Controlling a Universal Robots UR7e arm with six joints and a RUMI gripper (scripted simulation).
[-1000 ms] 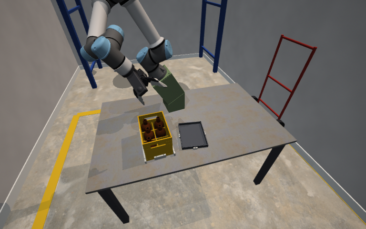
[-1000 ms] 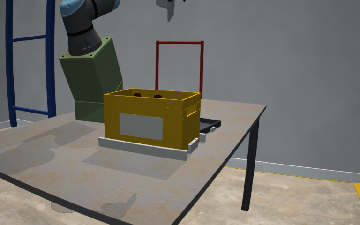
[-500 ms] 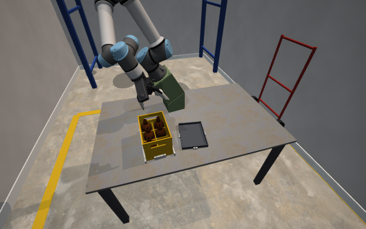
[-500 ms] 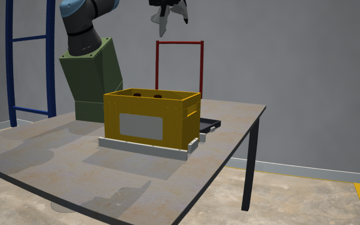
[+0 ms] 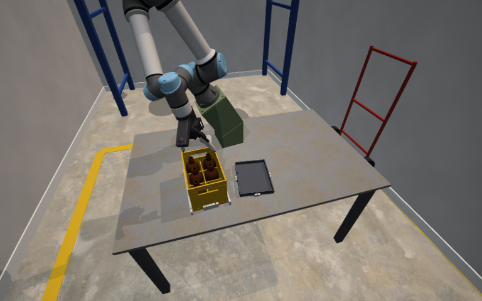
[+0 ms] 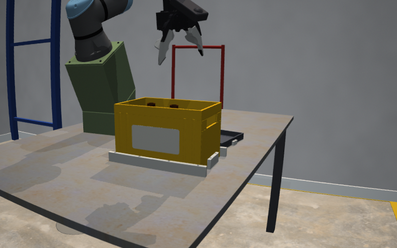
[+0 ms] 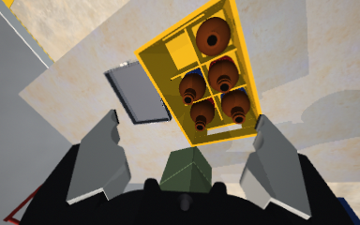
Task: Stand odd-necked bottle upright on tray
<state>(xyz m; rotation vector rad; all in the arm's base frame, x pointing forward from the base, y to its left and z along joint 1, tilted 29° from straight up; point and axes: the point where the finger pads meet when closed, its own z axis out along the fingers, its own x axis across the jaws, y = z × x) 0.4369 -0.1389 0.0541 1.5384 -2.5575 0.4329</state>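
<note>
While the black two-jaw gripper with grey fingers (image 5: 198,148) (image 6: 181,59) hangs above the far end of the yellow plastic crate (image 5: 220,193) (image 6: 187,117) (image 7: 157,70), its fingers stand wide apart with nothing between them. Five brown, round-shouldered bottles (image 5: 211,173) (image 6: 173,106) (image 7: 224,75) stand upright in the crate, their long axes vertical and their openings pointing up. Which of them has the odd neck I cannot tell, but all five, that one included, are in the crate. Counted by row, three bottles fill the left side, and two take the far and middle compartments on the right, so five of the crate's six compartments are occupied. One crate and one shallow dark tray with a raised rim (image 5: 253,175) (image 6: 234,136) (image 7: 141,94) sit level on the grey-brown table (image 5: 302,152) (image 6: 73,152) (image 7: 61,103), the crate on the left and the tray just beside it on the right, apart. Both have their long axes running roughly from near to far.

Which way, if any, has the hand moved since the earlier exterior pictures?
Yes, the hand has moved: in the exterior view it has come down toward the yellow crate, now lower against the red frame.
</note>
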